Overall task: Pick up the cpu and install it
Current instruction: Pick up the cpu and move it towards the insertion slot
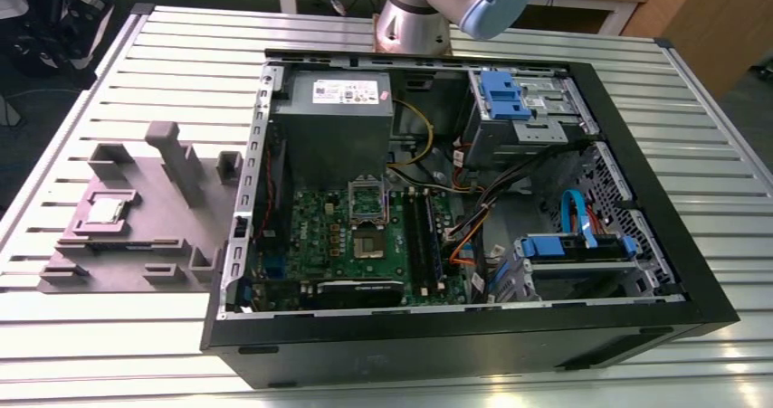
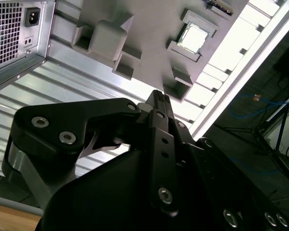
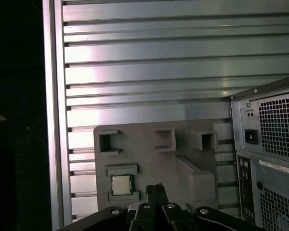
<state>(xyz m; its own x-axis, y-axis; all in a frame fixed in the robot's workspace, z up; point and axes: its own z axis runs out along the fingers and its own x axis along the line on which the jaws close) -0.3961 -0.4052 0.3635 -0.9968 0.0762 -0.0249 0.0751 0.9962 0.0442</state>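
The cpu [image 1: 107, 210] lies flat, silvery top up, in a square pocket of the grey tray [image 1: 157, 222] at the exterior view's left. The tray rests on the slatted metal bench [image 1: 157, 64], just beside the open computer case [image 1: 483, 340] with its green motherboard [image 1: 350, 245]. In both wrist views the pincer [image 2: 156, 96] [image 3: 156, 188] has its fingertips pressed together, pinching nothing, clear of the cpu. The arm [image 1: 441, 10] stands at the exterior view's top.

Silvery cpu [image 1: 107, 211], grey tray [image 1: 157, 211], green motherboard [image 1: 326, 238], black case [image 1: 459, 337].
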